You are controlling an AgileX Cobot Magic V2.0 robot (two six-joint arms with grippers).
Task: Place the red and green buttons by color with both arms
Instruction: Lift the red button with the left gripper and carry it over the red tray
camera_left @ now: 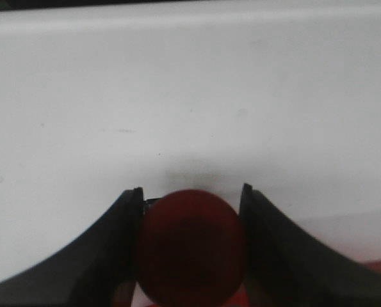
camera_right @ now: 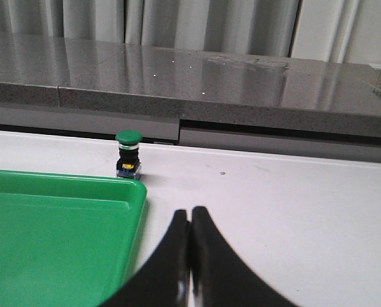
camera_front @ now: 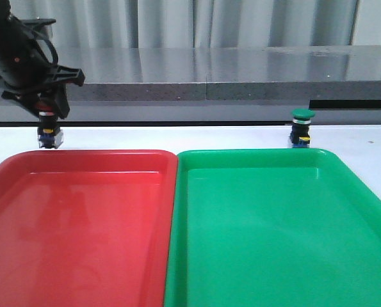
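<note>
The red button [camera_front: 49,135] stands on the white table just behind the red tray's far left corner. My left gripper [camera_front: 49,118] comes down over it, shut on its dark-red cap [camera_left: 190,246], one finger on each side. I cannot tell whether its base touches the table. The green button [camera_front: 301,128] stands upright and alone behind the green tray's far right corner, and also shows in the right wrist view [camera_right: 129,153]. My right gripper [camera_right: 190,214] is shut and empty, low over the table to the right of the green tray. It is out of the front view.
The red tray [camera_front: 81,154] and the green tray [camera_front: 254,152] lie side by side at the front, both holding nothing. The green tray's rim [camera_right: 62,176] shows in the right wrist view. A grey ledge [camera_front: 209,89] runs behind the table.
</note>
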